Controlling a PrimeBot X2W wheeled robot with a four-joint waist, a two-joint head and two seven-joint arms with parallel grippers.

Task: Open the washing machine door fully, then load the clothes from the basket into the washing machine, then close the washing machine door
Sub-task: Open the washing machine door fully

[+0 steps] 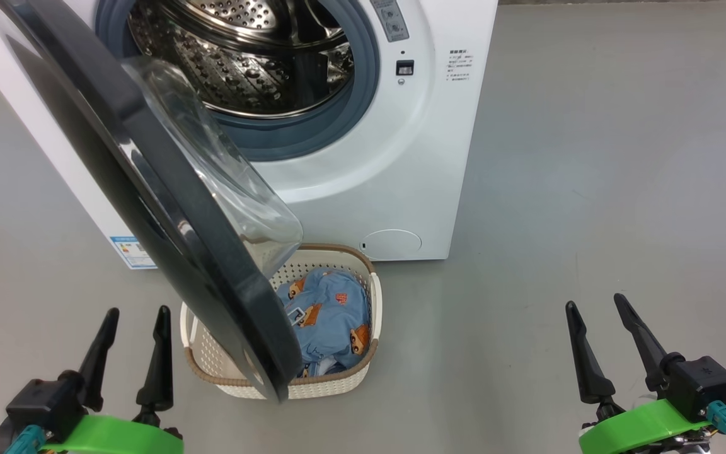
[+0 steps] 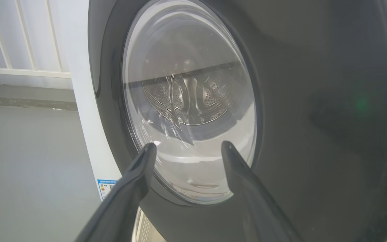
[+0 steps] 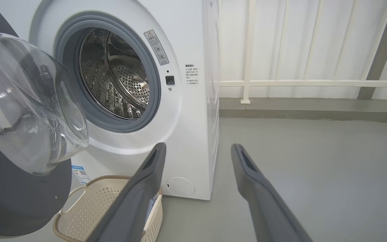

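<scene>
Still on step one here: the washing machine door [image 1: 167, 208] hangs half open, right over the basket [image 1: 331, 386] with the clothes [image 1: 328, 312] inside. Both my jaws are spread wide, holding nothing. Next I reckon I swing it wider with my left.

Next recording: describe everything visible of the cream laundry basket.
The small cream perforated plastic basket has a brown woven-look rim and white side handles. It stands upright on the grey floor before the white washing machine, holding light blue printed clothes. In the head view the open black-rimmed door hides its left part.
</scene>
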